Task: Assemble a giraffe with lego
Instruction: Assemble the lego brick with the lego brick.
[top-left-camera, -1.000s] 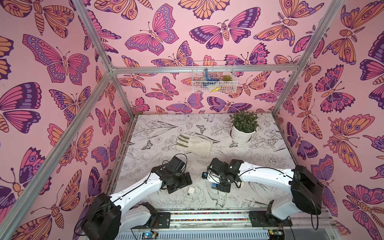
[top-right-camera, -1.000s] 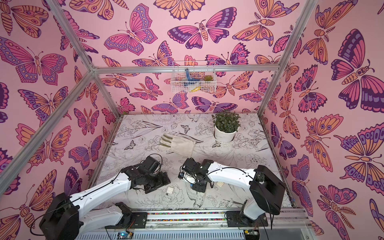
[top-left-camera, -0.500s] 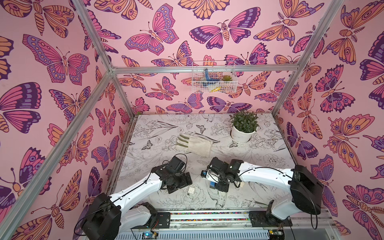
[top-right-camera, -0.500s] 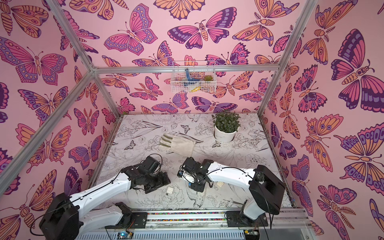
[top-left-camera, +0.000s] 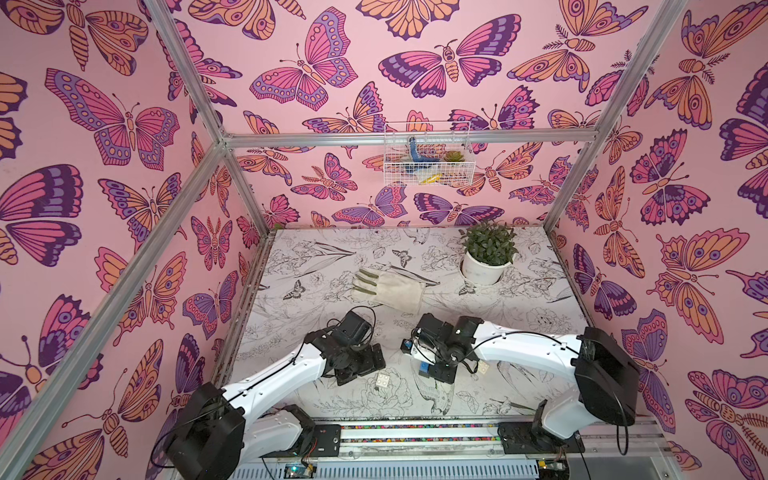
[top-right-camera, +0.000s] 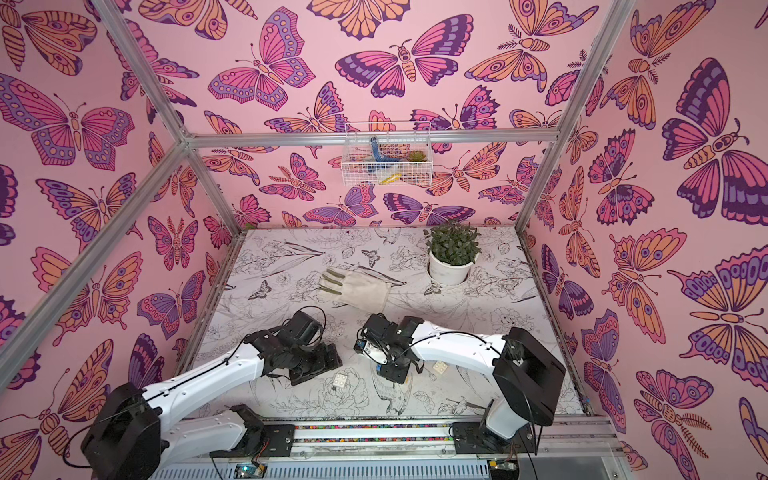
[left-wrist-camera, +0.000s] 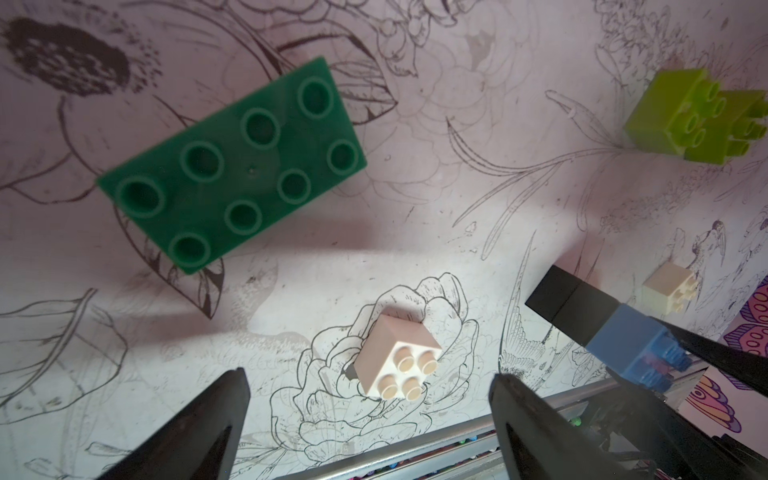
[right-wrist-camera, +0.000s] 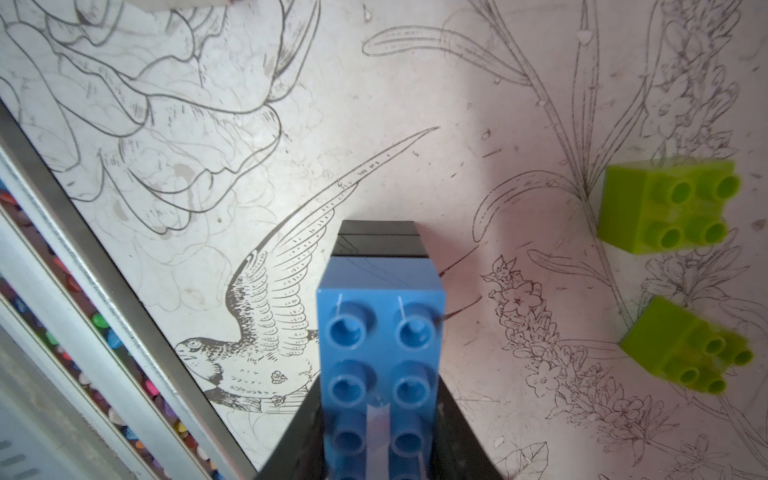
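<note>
Jaws of our left gripper (left-wrist-camera: 368, 376) stand wide apart near a white brick (left-wrist-camera: 397, 357) — our right gripper (right-wrist-camera: 380, 436) clamps the blue brick (right-wrist-camera: 380, 324).

Both top views are bright, evenly lit and sharp, with faint shadows under the arms (top-left-camera: 282, 374) on the table (top-left-camera: 519, 299); the frame bars (top-left-camera: 411, 139) splay toward the edges. In the left wrist view a broad soft shadow lies beside the slightly blurred dark green brick (left-wrist-camera: 232, 166). In the right wrist view the blue brick (right-wrist-camera: 380, 332) softens near the lens and the lime bricks (right-wrist-camera: 665, 205) look fairly crisp.
</note>
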